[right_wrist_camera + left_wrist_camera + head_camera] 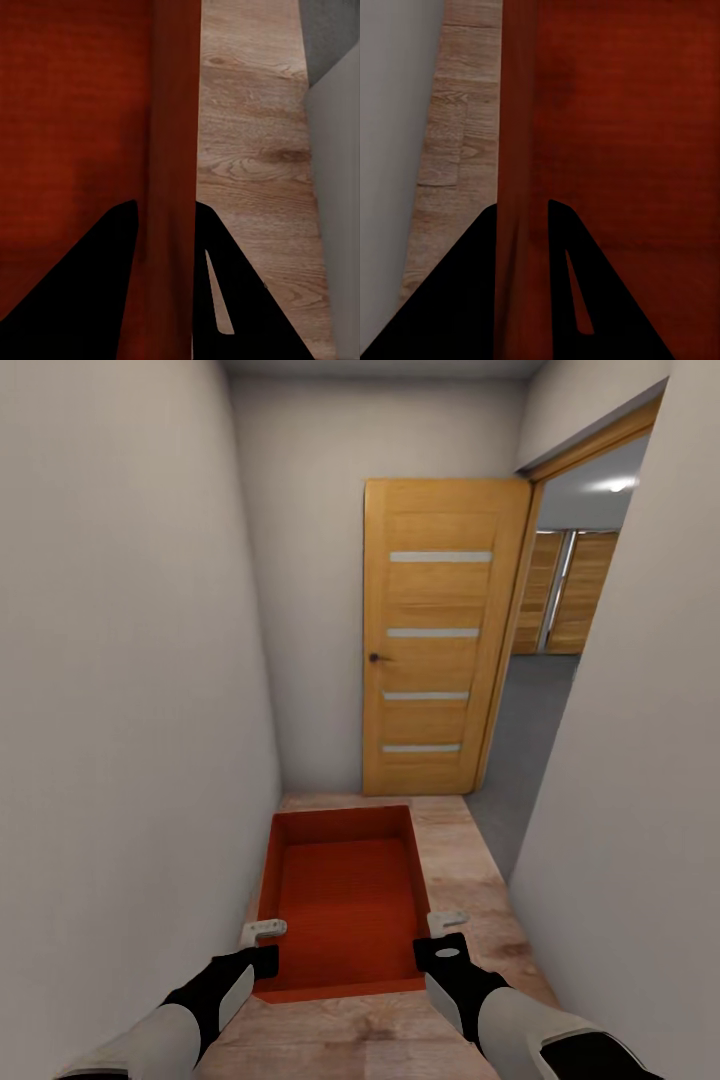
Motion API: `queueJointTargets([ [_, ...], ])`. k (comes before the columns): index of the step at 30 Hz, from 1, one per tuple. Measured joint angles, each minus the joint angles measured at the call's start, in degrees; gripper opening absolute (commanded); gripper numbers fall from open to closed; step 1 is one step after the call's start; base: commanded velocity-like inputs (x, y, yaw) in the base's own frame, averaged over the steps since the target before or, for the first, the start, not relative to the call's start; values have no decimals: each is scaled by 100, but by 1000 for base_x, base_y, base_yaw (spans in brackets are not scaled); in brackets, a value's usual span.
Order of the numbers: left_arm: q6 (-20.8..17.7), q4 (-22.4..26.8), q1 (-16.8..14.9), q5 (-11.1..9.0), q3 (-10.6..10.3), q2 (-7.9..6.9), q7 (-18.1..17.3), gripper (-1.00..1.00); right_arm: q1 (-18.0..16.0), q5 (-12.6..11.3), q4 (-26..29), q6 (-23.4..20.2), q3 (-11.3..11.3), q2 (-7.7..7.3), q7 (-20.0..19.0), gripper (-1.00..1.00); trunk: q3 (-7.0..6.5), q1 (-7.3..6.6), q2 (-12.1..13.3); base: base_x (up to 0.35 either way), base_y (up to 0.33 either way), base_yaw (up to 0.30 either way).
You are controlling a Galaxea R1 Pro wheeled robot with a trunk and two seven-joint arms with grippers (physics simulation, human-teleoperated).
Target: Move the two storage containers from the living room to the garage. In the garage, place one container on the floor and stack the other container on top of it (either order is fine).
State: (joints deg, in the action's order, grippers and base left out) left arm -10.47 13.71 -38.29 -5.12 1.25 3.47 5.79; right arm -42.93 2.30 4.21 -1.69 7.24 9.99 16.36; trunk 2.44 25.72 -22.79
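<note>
Nearest the head camera are the two arms, each reaching forward to a side wall of one red-orange storage container (345,895) carried between them over the light wood-plank floor (470,880). The left fingers (262,932) straddle the container's left wall close to its near corner, one finger inside and one outside, pinched narrow on the wall; the left wrist view shows that wall (517,150) running straight out from between the dark fingers (450,300), with plank flooring and pale wall on the outer side. The container's flat ribbed bottom lies between the two sets of fingers, and it holds nothing. The right fingers (447,922) grip the right wall in the same way, and the right wrist view has that wall (174,150) clamped between the fingers (247,300), with wood planks beyond their outer side. Pale hallway walls (120,660) stand close outside both sets of fingers, leaving a narrow passage. Ahead of the fingers, past the container's far end, an orange-wood door (440,635) with four pale strips stands open against the end wall. To its right, a doorway opens onto a grey floor (525,730), where more orange-wood doors (565,595) show further off.
</note>
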Motion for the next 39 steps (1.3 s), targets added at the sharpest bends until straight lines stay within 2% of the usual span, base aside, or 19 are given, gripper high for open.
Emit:
queueJointTargets([
  [39, 0, 0, 0, 0, 1, 0, 0, -100, 0, -3, 0, 0, 3, 0, 0, -100, 0, 0, 0, 323, 0, 0],
])
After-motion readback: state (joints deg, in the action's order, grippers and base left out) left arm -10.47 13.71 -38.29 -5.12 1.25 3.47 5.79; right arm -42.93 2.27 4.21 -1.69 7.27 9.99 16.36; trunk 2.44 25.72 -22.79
